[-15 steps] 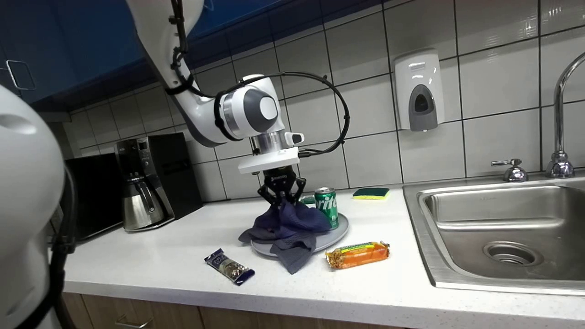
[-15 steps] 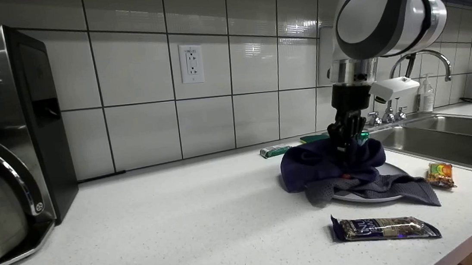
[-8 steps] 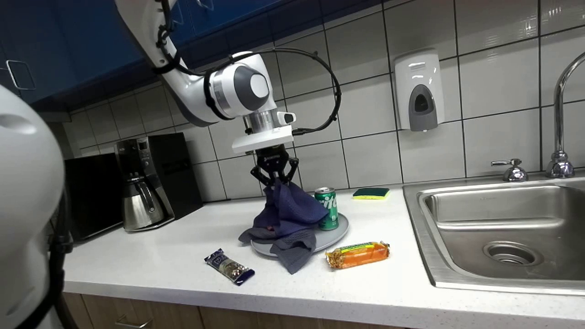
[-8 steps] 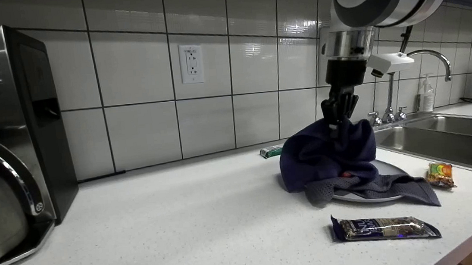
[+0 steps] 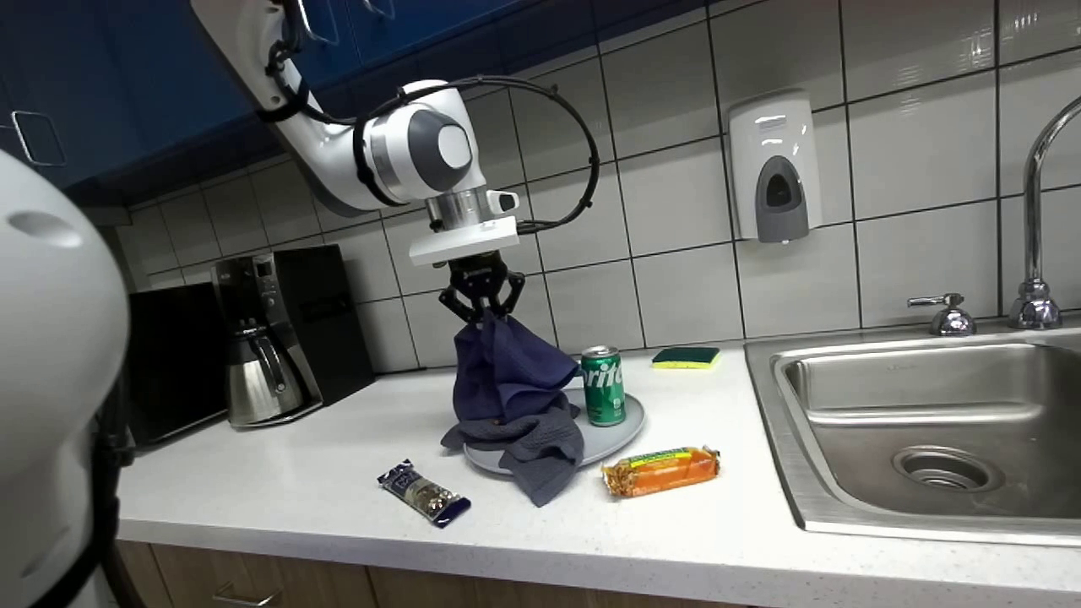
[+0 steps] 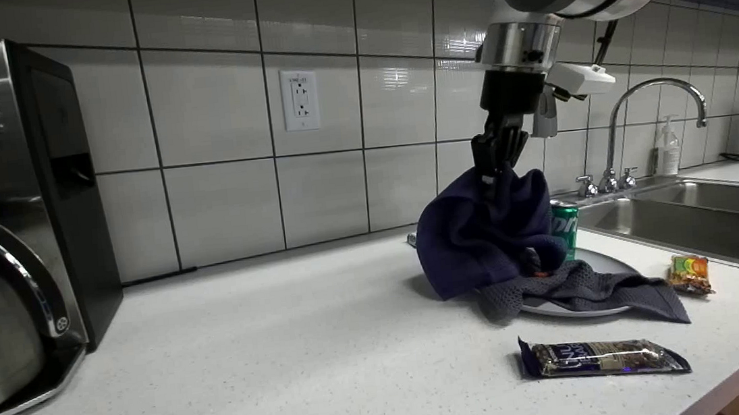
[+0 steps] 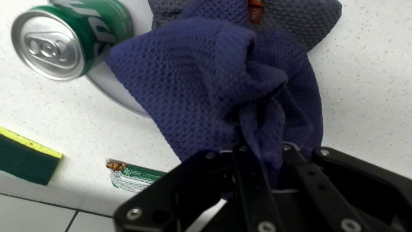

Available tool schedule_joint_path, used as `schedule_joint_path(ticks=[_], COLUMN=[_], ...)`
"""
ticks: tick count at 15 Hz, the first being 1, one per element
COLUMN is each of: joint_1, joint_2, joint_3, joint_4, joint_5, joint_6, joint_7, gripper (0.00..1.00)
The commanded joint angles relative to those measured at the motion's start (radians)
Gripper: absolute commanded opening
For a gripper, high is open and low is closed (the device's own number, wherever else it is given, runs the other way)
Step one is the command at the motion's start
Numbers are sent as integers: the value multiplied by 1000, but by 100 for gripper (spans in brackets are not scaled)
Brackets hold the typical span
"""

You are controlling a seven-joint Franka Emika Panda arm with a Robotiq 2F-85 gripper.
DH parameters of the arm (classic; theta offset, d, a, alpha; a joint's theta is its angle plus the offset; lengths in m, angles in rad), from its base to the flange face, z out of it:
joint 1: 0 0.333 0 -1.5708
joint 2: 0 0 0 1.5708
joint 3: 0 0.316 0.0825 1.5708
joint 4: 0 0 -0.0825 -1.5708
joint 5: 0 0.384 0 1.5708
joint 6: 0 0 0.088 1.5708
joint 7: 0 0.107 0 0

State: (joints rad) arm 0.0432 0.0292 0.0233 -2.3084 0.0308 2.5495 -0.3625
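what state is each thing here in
pincer, shut on blue fabric
blue fabric, gripped, hanging in folds
plate, partly covered
grey fabric, rumpled, overlapping plate
Sprite can, upright, apparently unopened
nut bar, flat, wrapped
orange packet, flat, wrapped
green packet, wrapped
sponge, yellow side down
faucet, not running
carafe, seated in coffee maker

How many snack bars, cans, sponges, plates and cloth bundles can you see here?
Snack bars: 3 (orange bar, navy bar, green bar)
Can: 1
Sponge: 1
Plate: 1
Cloth bundle: 1, pinched in the jaws; I can't tell whether it is one cloth or two
Total in sight: 7
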Motion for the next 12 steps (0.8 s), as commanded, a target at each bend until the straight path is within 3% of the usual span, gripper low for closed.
schedule_joint_path(ticks=[1,12], joint_1=[9,62], joint_2=[9,64], joint_3=[27,96], joint_4=[37,91], joint_5=[41,50], joint_6=[6,67], joint_7=[-62,-55], gripper=[3,3])
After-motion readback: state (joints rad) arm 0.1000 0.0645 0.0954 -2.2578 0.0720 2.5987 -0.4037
